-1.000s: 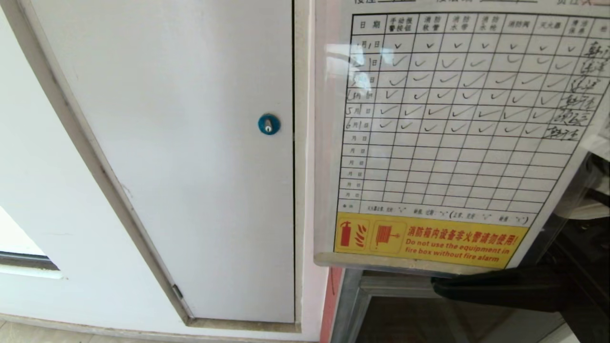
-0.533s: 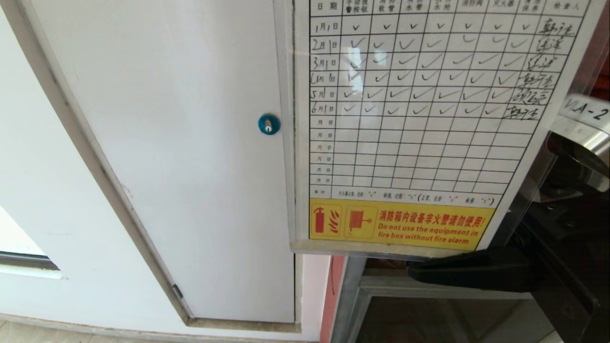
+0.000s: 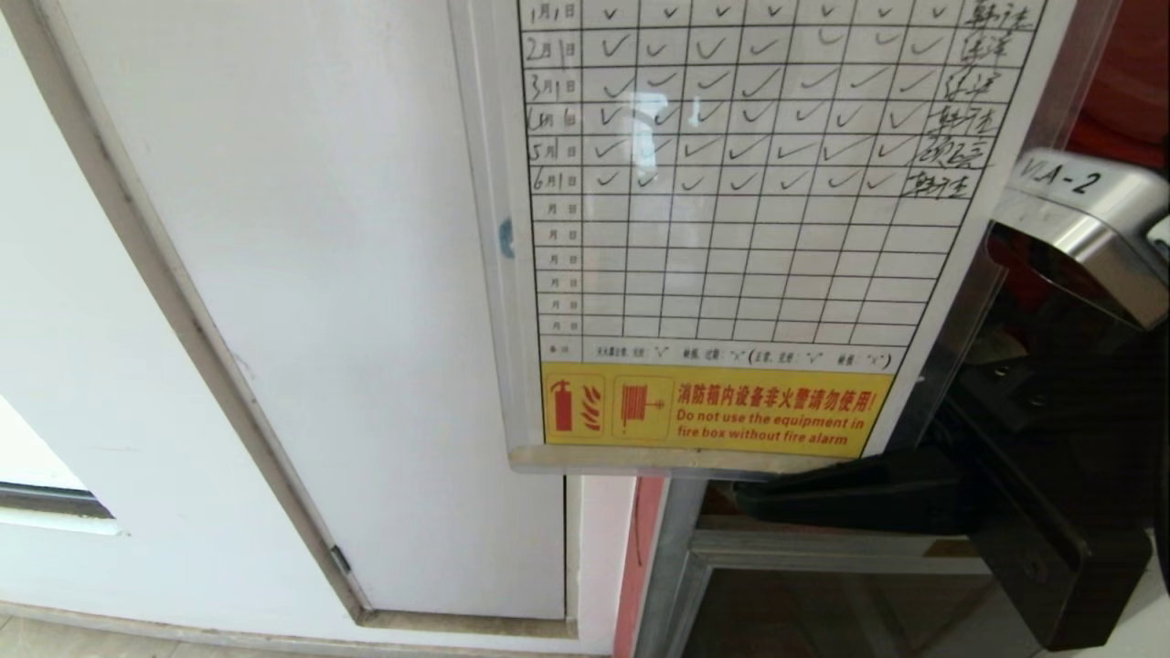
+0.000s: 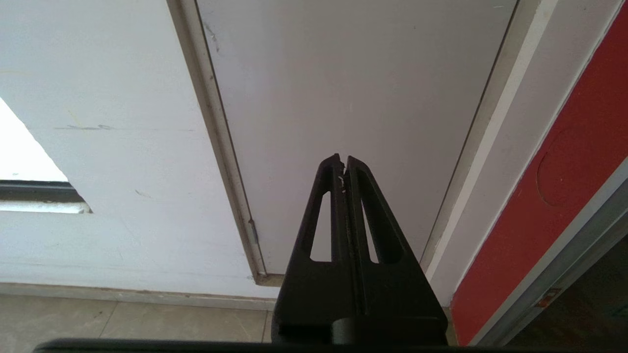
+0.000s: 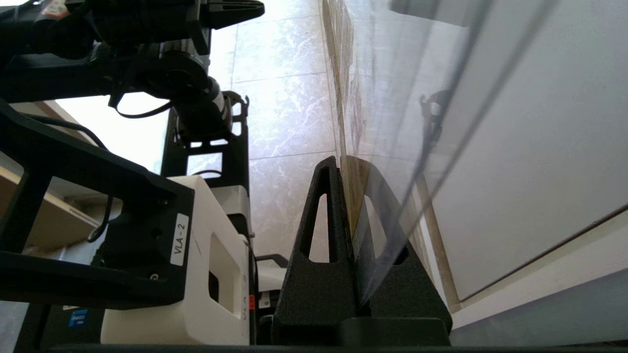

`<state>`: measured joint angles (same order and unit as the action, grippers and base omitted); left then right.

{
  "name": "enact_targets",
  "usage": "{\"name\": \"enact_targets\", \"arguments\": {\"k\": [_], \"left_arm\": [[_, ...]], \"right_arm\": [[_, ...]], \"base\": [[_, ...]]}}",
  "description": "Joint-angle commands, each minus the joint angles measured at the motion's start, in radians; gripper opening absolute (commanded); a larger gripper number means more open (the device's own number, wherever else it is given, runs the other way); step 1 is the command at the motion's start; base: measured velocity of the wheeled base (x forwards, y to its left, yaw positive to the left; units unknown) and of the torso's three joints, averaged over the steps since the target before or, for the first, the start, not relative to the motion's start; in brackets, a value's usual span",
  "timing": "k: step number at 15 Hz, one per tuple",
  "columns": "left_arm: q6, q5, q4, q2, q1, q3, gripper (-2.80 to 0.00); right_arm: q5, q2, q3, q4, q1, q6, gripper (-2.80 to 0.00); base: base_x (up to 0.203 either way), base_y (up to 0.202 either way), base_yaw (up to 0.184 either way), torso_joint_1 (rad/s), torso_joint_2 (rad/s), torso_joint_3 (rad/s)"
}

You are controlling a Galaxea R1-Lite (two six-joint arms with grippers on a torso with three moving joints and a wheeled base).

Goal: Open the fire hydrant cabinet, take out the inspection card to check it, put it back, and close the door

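Note:
The inspection card (image 3: 731, 228), a white check-mark grid with a yellow band of red fire icons in a clear sleeve, is held up close before the head camera. My right gripper (image 3: 745, 498) is shut on its lower right corner, its black fingers lying under the yellow band. In the right wrist view the sleeve (image 5: 373, 98) runs edge-on out from between the shut gripper (image 5: 343, 164). Behind the card show the red edge (image 3: 647, 548) and aluminium frame (image 3: 681, 567) of the fire hydrant cabinet. The door is partly in view. My left gripper (image 4: 342, 159) hangs shut and empty, low by the wall.
A plain white door (image 3: 320, 274) fills the left, its blue lock (image 3: 505, 238) almost covered by the card's edge. Tiled floor (image 4: 147, 321) lies below it. The cabinet's red side (image 4: 564, 196) is to the right of the left gripper. My own base (image 5: 196, 255) shows behind the right gripper.
The card has moved left and upward in the head view and now covers the blue lock. More of the right arm has come into view at the right.

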<state>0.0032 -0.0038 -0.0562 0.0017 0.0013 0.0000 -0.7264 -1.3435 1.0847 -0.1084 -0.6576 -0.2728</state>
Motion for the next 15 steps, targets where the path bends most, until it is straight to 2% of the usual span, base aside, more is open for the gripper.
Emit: {"name": "enact_targets", "arguments": {"k": [1,15], "left_arm": [[0.000,0.001,-0.001,0.001,0.000,0.020,-2.80],[0.000,0.000,-0.001,0.001,0.000,0.020,-2.80]], "right_arm": [[-0.004,-0.014,0.001,-0.001,-0.008,-0.002,-2.80],[-0.005,-0.013,-0.051,-0.001,-0.010,0.000,-2.80]], "base": [[0.000,0.000,0.000,0.000,0.00,0.000],[0.000,0.000,0.000,0.000,0.00,0.000]]}}
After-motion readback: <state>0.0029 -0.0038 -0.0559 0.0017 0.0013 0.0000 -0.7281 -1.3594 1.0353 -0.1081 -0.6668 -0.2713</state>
